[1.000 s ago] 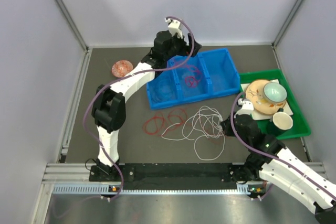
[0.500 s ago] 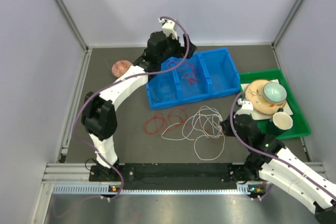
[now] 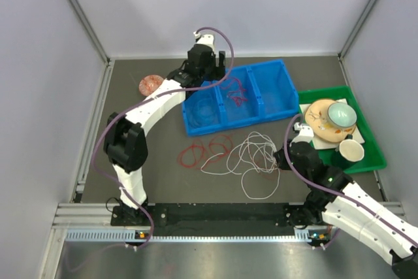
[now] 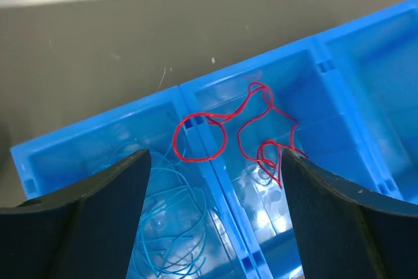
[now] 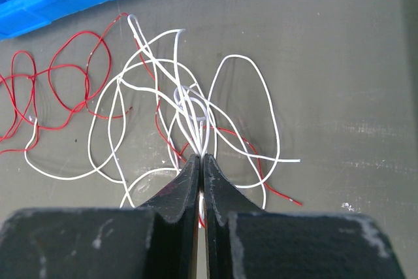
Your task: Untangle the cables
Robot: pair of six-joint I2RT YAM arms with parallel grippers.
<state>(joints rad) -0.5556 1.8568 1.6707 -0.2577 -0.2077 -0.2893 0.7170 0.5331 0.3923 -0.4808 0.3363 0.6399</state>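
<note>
- The left pincer (image 4: pixel 214 158) hangs over the blue bin (image 4: pixel 339 50), jaws spread wide and holding nothing.
- Between its fingers, a red cable (image 4: pixel 251 122) lies in the middle compartment, with one loop draped over the divider.
- A blue cable (image 4: pixel 176 227) coils in the next compartment.
- The right pincer (image 5: pixel 201 161) is pinched tight on the white cables (image 5: pixel 176 96). They fan out ahead of its tips, tangled with red loops (image 5: pixel 59 89).
</note>
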